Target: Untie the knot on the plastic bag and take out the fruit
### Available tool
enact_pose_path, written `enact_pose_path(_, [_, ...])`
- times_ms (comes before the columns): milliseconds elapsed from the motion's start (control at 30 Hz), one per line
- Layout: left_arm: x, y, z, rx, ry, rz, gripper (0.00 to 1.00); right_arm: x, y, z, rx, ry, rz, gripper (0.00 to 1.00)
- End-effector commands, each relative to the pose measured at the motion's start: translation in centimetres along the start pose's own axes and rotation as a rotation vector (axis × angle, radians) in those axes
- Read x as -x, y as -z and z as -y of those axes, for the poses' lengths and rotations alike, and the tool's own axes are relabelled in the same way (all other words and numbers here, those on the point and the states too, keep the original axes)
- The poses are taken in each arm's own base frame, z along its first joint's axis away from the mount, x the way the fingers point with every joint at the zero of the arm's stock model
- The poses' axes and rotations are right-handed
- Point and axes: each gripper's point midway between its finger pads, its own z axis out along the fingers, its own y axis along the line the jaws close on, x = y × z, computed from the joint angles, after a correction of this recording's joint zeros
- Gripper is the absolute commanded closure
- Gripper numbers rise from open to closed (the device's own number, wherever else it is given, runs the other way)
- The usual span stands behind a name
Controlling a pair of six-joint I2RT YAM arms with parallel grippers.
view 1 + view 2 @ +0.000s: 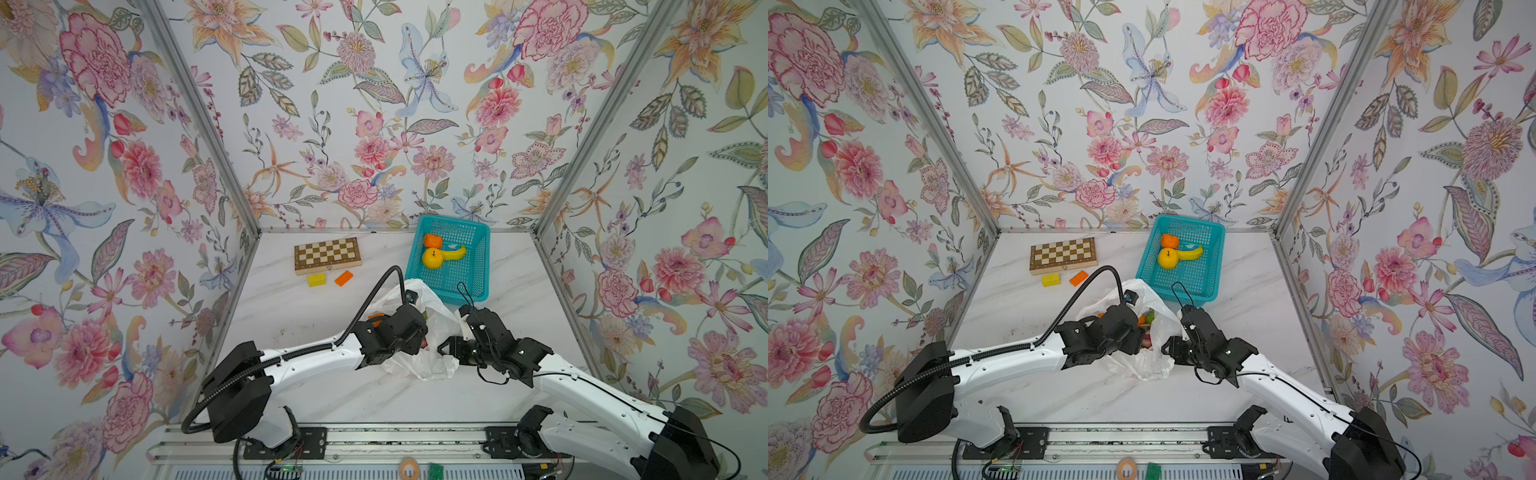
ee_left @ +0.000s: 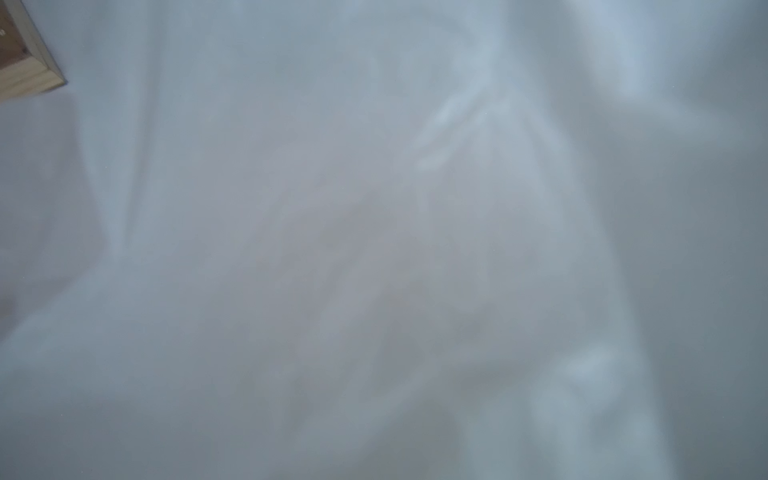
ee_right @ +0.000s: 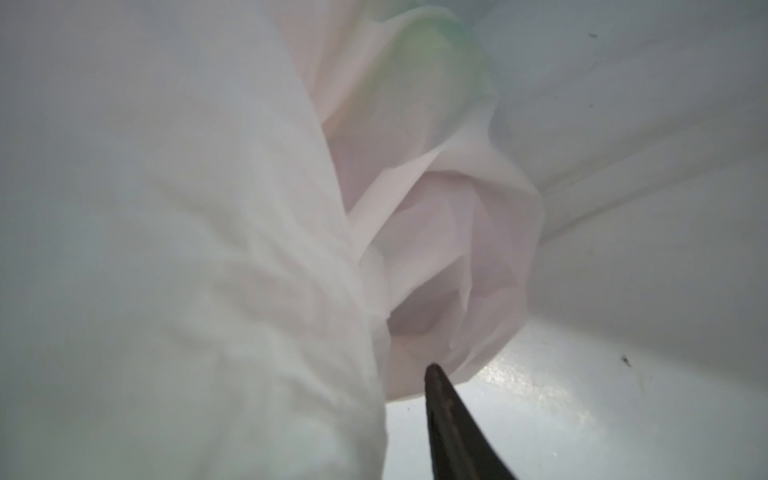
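Note:
The plastic bag [image 1: 432, 361] [image 1: 1142, 365] lies crumpled mid-table, its top gaping. Inside it, fruit shows: an orange one [image 1: 1142, 319], a green one [image 1: 1149, 316] and something pink-red [image 1: 1146, 343]. My left gripper [image 1: 422, 334] reaches down into the bag, fingers hidden. The left wrist view shows mostly blurred white bag film [image 2: 374, 208]. My right gripper [image 1: 446, 347] presses against the bag's right side. The right wrist view shows one dark finger [image 3: 446, 415] beside folded film [image 3: 166, 249]; film covers the other finger. I cannot make out the knot.
A teal mesh basket [image 1: 478, 257] stands behind the bag and holds an orange fruit [image 1: 432, 240], a yellow apple-like fruit [image 1: 432, 258] and a banana [image 1: 455, 252]. A chessboard box [image 1: 327, 254] lies at back left, with a yellow block [image 1: 316, 280] and an orange block [image 1: 343, 278] in front of it.

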Motion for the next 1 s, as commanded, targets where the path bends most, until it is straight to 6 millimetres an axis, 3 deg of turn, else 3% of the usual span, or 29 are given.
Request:
enact_pose_path(0, [1.1, -0.8, -1.9, 0.116, 0.022, 0.021, 0.28, -0.2, 0.3, 0.7, -0.035, -0.009, 0.022, 0.62])
enact_pose_path(433, [1.4, -5.4, -4.1, 0.182, 0.070, -0.056, 0.24, 1.6, 1.2, -1.8, 0.009, 0.041, 0.065, 0.62])
enact_pose_path(800, [-0.3, -8.9, -5.1, 0.202, 0.085, -0.156, 0.18, 2.7, 2.4, -3.2, 0.029, 0.054, 0.086, 0.57])
enact_pose_path(967, [-1.0, -9.7, -5.4, 0.203, 0.089, -0.171, 0.19, 3.3, 3.5, -4.1, 0.051, 0.053, 0.105, 0.41])
